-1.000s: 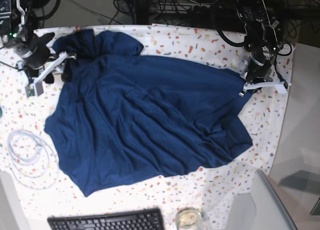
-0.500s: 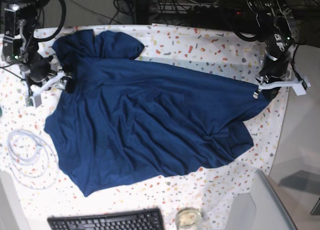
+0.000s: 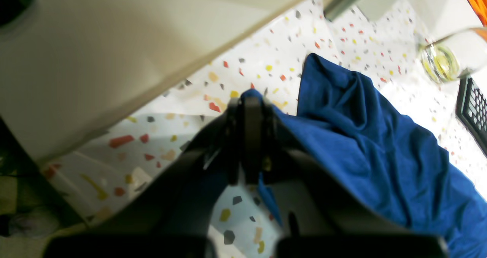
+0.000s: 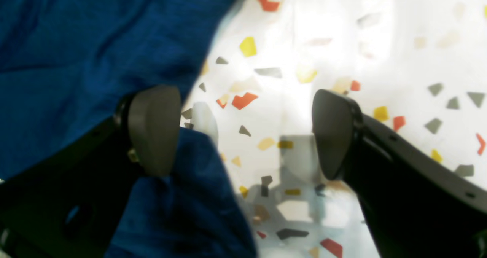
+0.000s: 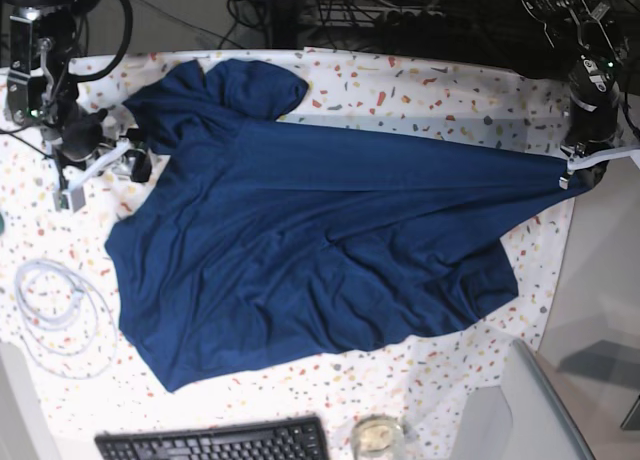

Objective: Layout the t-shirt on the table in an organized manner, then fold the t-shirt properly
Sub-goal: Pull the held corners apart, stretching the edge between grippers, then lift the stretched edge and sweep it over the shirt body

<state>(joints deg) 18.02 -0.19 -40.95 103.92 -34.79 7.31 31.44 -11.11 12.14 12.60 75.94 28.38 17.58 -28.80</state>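
In the left wrist view, the left gripper (image 3: 249, 136) is clamped on a corner of the soft, dark navy blue t-shirt (image 3: 365, 136), which trails off to the right over the white, terrazzo-flecked table (image 3: 266, 48). In the right wrist view, the right gripper (image 4: 243, 132) is spread wide with nothing held, the fabric lying at its left finger. In the base view, the shirt is stretched long from left to right, its far-right tip held at the table's edge, its sleeve end beside the released gripper at far left.

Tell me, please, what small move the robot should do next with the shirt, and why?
Probably the right gripper should close again on the t-shirt edge beside it. Its jaws stand open with only table between them, while the left gripper is shut on the far corner, pulled taut past the table edge. The cloth is still creased, so it needs both ends held.
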